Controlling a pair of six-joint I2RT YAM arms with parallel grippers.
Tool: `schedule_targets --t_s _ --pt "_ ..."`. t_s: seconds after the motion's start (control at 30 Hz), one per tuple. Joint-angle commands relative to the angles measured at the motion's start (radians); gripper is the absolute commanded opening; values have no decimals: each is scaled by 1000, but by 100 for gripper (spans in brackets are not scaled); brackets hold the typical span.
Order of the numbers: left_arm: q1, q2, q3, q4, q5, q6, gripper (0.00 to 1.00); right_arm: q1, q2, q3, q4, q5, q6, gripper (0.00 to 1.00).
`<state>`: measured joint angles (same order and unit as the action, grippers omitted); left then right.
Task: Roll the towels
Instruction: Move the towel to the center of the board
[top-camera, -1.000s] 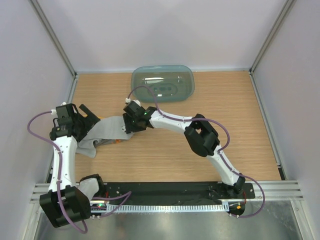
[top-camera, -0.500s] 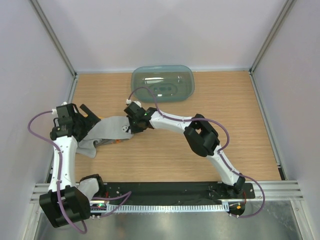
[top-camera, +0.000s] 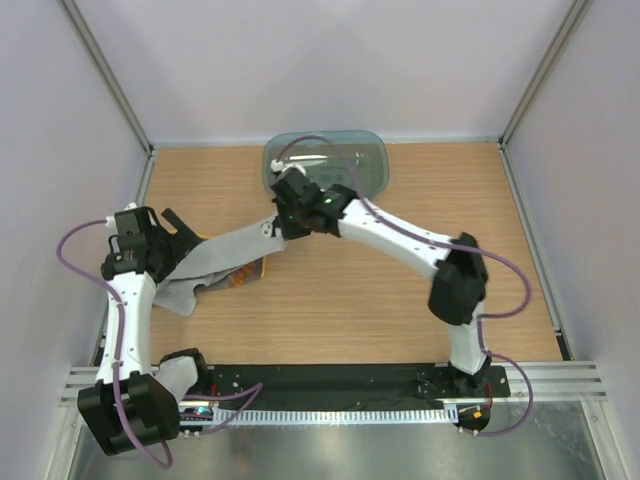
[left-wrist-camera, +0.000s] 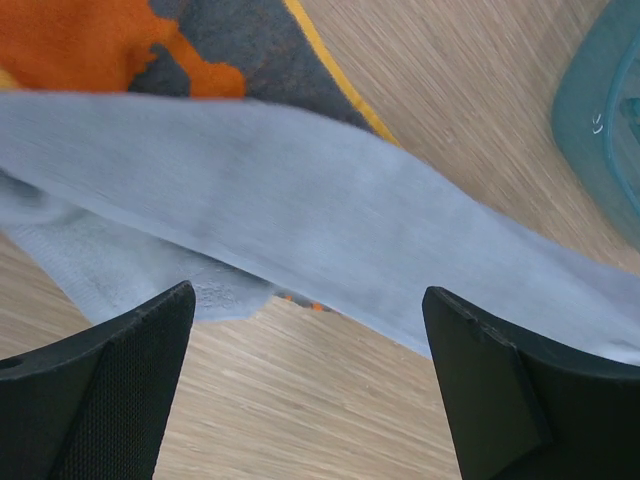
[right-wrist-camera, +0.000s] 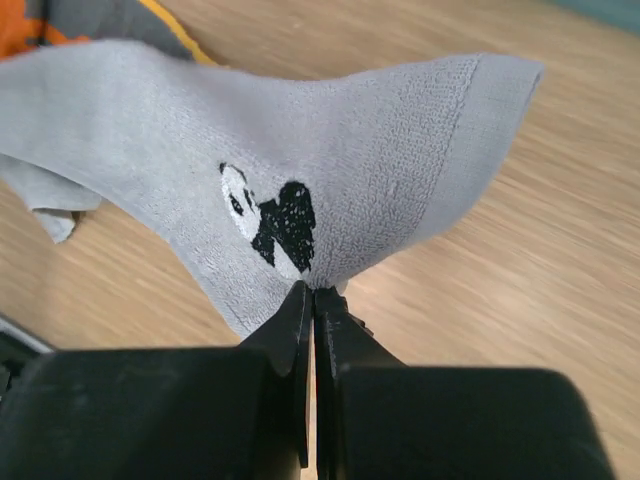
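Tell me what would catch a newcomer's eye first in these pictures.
The grey towel hangs stretched above the wooden table, left of centre. The right fingers are shut on its edge by the panda mark. Under it lies the yellow-orange towel, and the left fingers stand wide open at the grey towel's other end. A translucent teal tray sits at the far edge.

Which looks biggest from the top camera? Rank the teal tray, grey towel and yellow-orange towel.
1. Teal tray, though partly covered.
2. Grey towel; held off the table, so nearness may inflate it.
3. Yellow-orange towel: only a sliver shows under the grey; true size unsure.
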<state>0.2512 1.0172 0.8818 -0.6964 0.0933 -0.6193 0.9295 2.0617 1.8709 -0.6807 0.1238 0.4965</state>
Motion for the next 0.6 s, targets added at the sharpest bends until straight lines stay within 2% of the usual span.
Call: schedule_targets --t_s 0.0,0.03,0.07,0.1,0.13,0.17,0.2,0.27,0.43,0.57 --pt "-9 -16 29 26 -20 24 95 -26 -297 -51 -190 137 -73 1" --pt "-15 -20 31 26 -20 23 95 -53 -459 -188 -273 283 -72 3" --pt "-15 -20 29 26 -20 23 95 -54 -512 -190 -298 318 -72 3" --pt "-26 -20 29 26 -18 21 95 -75 -558 -240 -319 347 -59 11" --pt "-32 -20 29 29 -18 18 95 -146 -610 -338 -360 364 -20 62" --pt "-49 -14 29 32 -18 18 95 -190 -680 -383 -374 362 -1 98" --pt "-61 -11 29 34 -23 18 95 -228 -718 -474 -378 356 8 100" --pt "-84 -5 32 29 -33 13 95 -308 -770 -548 -362 340 25 100" --pt "-200 -2 42 -11 -117 -3 93 -316 -830 -679 -294 266 54 100" --pt "-280 -19 10 -32 -124 -34 92 -316 -822 -726 -226 182 73 100"
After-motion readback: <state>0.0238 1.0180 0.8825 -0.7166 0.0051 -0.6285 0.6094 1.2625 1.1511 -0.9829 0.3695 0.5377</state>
